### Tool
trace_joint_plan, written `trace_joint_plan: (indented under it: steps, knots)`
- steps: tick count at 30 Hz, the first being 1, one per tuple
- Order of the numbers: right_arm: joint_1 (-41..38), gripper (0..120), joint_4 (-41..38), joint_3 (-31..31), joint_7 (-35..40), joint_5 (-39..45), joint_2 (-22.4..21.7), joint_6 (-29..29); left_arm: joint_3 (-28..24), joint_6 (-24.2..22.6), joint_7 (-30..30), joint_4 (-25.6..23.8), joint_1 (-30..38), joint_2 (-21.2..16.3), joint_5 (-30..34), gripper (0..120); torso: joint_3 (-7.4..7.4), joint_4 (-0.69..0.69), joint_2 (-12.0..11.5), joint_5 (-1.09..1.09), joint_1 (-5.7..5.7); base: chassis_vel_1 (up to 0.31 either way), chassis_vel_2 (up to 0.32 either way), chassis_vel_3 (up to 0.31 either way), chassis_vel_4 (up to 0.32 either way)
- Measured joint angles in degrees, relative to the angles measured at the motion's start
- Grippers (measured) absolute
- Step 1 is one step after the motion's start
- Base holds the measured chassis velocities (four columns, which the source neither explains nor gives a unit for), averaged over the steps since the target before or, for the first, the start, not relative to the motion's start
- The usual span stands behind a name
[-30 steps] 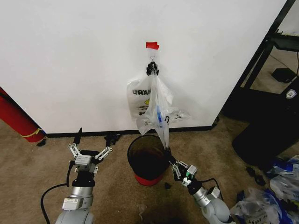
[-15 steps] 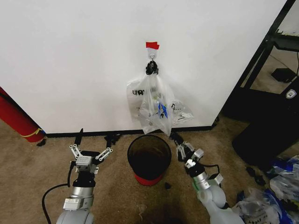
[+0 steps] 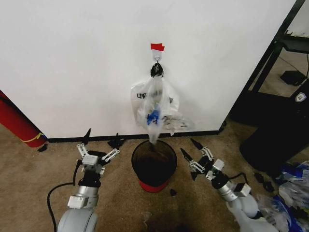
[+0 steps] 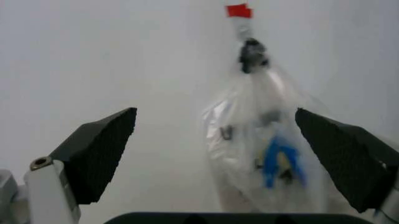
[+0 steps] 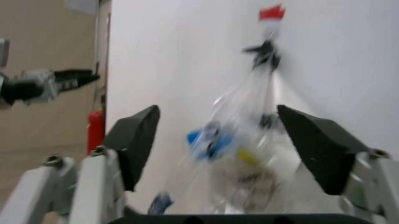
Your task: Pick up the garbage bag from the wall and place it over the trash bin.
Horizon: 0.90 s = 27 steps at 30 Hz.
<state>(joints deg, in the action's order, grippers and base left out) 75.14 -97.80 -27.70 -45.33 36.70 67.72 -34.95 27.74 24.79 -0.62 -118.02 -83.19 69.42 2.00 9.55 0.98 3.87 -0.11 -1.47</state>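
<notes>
Garbage bag (image 3: 155, 108): hangs by its handles from a small hook (image 3: 156, 69) on the wall (image 3: 72, 58), under a strip of red tape (image 3: 157, 47); its lower tip dangles just above the bin's mouth (handy, since it need only come down and spread).
Second bag: a similar one with reversed print sits behind it on the same hook.
Trash bin (image 3: 154, 164): stands on the carpet (image 3: 29, 169) against the wall, directly below the bag, between the two arms.
Left gripper (image 3: 98, 154): low, left of the bin, fingers spread wide, aimed up at the bag, touching nothing.
Right gripper (image 3: 198, 155): low, right of the bin, fingers likewise splayed and empty, facing the bag.
Stage: bag not yet taken off the hook, in my judgement.
</notes>
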Motion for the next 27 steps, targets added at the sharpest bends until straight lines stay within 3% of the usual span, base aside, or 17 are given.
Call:
trace_joint_plan:
  steps: [4, 6, 9, 10, 12, 16, 18, 27]
  knots:
    - [-0.1, 95, -1.1, -0.3, 2.4, 1.2, 0.9, -0.4, -3.7, -1.1, -3.3, 6.7, 10.4, -10.7, 0.6, 100, 0.0, 0.03, 0.0, -0.01, 0.0, 0.0, 0.0, 0.0, 0.0]
    - [0.0, 97, -1.1, -0.5, 2.5, 1.2, 1.1, -0.4, -4.7, -1.1, -4.0, 8.5, 12.8, -12.3, 0.0, 100, 0.0, 0.04, 0.0, -0.01, 0.0, 0.0, 0.0, 0.0, 0.0]
    - [0.6, 100, -1.2, -0.8, 2.7, 1.3, 1.8, -0.4, -10.4, -1.1, -6.0, 17.0, 24.2, -16.9, -3.8, 100, 0.01, 0.05, 0.0, -0.01, -0.01, 0.0, 0.0, 0.0, 0.0]
    - [0.6, 100, -1.2, -0.8, 2.7, 1.3, 1.8, -0.4, -10.4, -1.1, -6.0, 17.0, 24.2, -16.9, -3.8, 100, 0.01, 0.05, 0.0, -0.01, -0.01, 0.0, 0.0, 0.0, 0.0]
    - [0.9, 100, -1.6, -0.9, 2.7, 1.1, 2.3, -0.4, -14.9, -2.2, -6.3, 20.3, 29.3, -17.9, -5.0, 100, 0.01, 0.04, 0.0, 0.01, -0.01, 0.0, 0.0, 0.0, 0.0]
    - [1.0, 100, -2.1, -0.8, 2.7, 0.5, 3.0, -0.2, -22.7, -6.0, -6.4, 22.0, 34.0, -18.1, -6.1, 94, 0.01, 0.03, 0.0, -0.02, -0.01, 0.0, 0.0, 0.0, 0.0]
    - [1.0, 100, -2.3, -0.8, 2.7, 0.5, 3.1, -0.1, -23.6, -6.5, -6.4, 22.3, 34.6, -17.9, -6.7, 93, 0.0, 0.04, 0.0, 0.01, 0.0, 0.0, 0.0, 0.0, 0.0]
    - [1.1, 100, -2.8, -0.6, 2.9, 0.5, 3.7, 0.0, -27.2, -8.1, -5.9, 25.9, 38.6, -16.5, -12.5, 60, 0.0, 0.02, 0.0, 0.0, 0.0, 0.0, 0.0, 0.0, 0.0]
